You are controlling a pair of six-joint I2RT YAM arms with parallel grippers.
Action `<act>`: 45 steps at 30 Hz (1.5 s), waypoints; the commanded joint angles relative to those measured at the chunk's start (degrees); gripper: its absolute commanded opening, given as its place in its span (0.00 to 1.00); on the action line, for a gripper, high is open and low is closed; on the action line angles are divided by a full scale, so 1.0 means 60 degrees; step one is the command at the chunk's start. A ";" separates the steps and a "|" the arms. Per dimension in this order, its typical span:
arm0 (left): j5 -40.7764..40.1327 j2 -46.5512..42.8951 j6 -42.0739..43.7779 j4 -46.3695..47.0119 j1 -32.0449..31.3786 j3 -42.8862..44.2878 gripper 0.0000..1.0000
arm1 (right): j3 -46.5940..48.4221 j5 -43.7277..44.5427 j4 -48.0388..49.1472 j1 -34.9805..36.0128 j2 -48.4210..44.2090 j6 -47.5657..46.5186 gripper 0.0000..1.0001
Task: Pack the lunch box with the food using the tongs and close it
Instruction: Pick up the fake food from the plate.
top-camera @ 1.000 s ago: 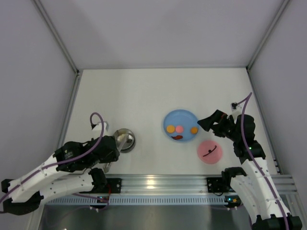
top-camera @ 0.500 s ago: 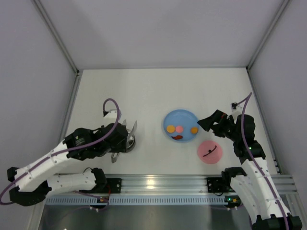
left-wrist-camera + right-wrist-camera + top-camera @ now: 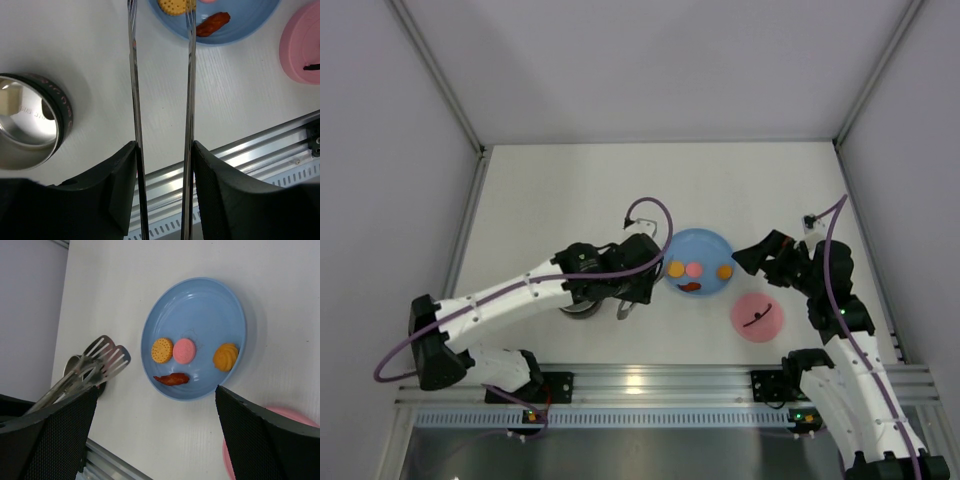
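A white table fills the bottom of a small booth. A plain pale grey left wall, far wall and right wall close it in, and a slim metal post runs up the far left corner. A ribbed aluminium rail lines the near edge. The light is soft and even, with faint shadows.

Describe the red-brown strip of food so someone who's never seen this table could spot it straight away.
Find the blue plate on the white table. An orange cracker, a pink disc and an orange swirl sit in a row on it; the strip lies just nearer the robot than the first two. It is the only long, dark reddish piece.
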 commanded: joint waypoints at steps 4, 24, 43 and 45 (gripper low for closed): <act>0.0799 0.1027 0.0657 0.1704 -0.0002 0.0747 0.51 | 0.0256 0.0010 0.0024 -0.0111 -0.0125 -0.0095 1.00; -0.0080 0.2112 0.0789 0.1558 0.0013 0.0688 0.52 | 0.0168 0.0010 0.0024 -0.0111 -0.0082 -0.0168 0.99; 0.0125 0.2610 0.0935 0.1748 0.0013 0.0263 0.53 | 0.0197 0.0010 -0.0019 -0.0126 -0.0111 -0.0168 1.00; 0.0125 0.2654 0.0935 0.1748 0.0013 0.0292 0.53 | 0.0197 0.0010 -0.0034 -0.0111 -0.0111 -0.0168 1.00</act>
